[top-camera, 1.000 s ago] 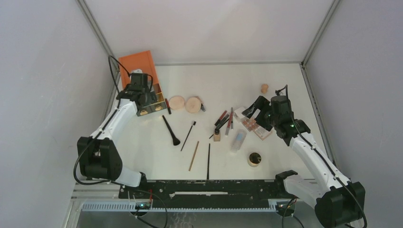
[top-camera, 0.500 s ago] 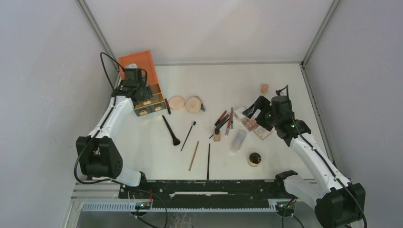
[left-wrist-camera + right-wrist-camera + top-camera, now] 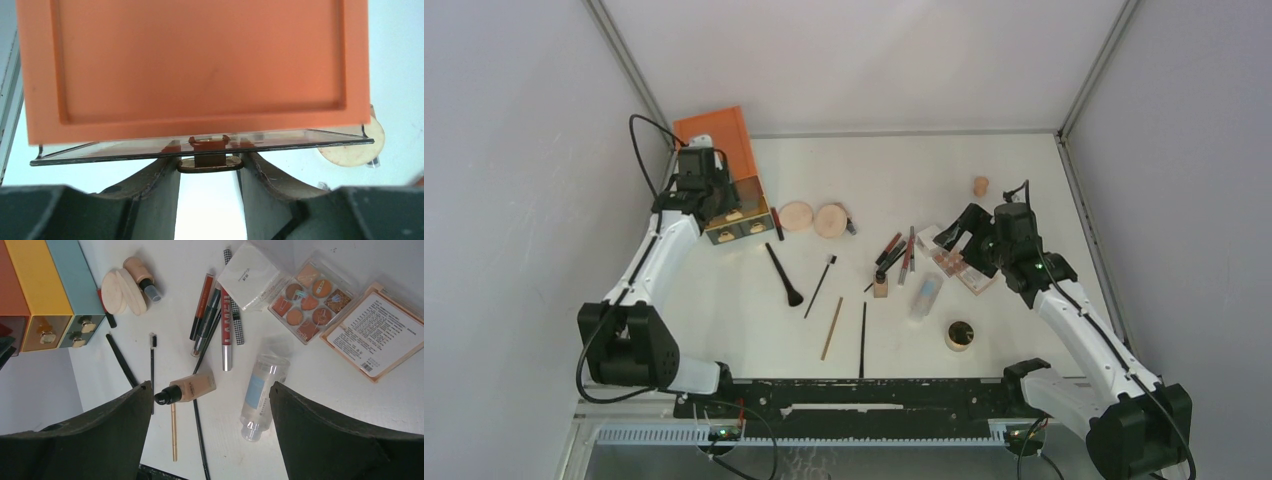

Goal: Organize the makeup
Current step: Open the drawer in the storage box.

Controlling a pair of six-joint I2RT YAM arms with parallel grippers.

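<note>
The makeup lies scattered mid-table: a black brush (image 3: 784, 275), two round tan compacts (image 3: 814, 218), a wooden pencil (image 3: 832, 328), a black pencil (image 3: 863, 340), red pencils (image 3: 226, 325), a reddish-pan palette (image 3: 310, 302), a clear tube (image 3: 260, 392) and a foundation bottle (image 3: 192, 386). My left gripper (image 3: 210, 172) is at the front of the orange drawer box (image 3: 724, 135), its fingers pressed against both ends of a brass drawer handle (image 3: 210, 164). Hovering above the palette, my right gripper (image 3: 210, 390) is open and holds nothing.
The box shows orange, yellow and teal drawers (image 3: 50, 285). A small jar (image 3: 960, 335) sits at the near right and a tan stopper (image 3: 981, 185) at the far right. A tan printed card (image 3: 377, 332) lies beside the palette. Walls close in on both sides.
My left gripper has moved back along the box front to the orange drawer, and its jaws have narrowed onto the handle. The right arm has not moved.
</note>
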